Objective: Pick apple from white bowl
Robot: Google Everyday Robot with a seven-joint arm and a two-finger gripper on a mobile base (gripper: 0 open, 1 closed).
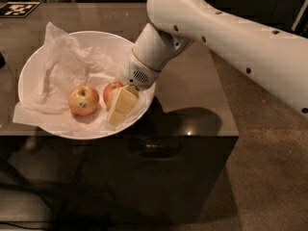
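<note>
1. Dark glossy counter (192, 97) carries the white bowl (103, 38), lined with crumpled white paper (55, 69).
2. The apple (83, 100), with its dark sticker, lies at 6 o'clock in the bowl.
3. A redder apple (111, 91) sits at its 3 o'clock.
4. The gripper (121, 107) is inside the bowl at 4 o'clock, just beside the redder apple; released or clenched, I cannot tell.

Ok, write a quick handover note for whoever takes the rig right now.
Gripper: down inside the bowl, on its right side, partly hiding the redder apple. No grasp can be seen.
Apple: the stickered one lies on the paper in the bowl, left of the gripper and apart from it.
Done: the gripper is in the bowl.
Left: grip the redder apple and lift it out.
</note>
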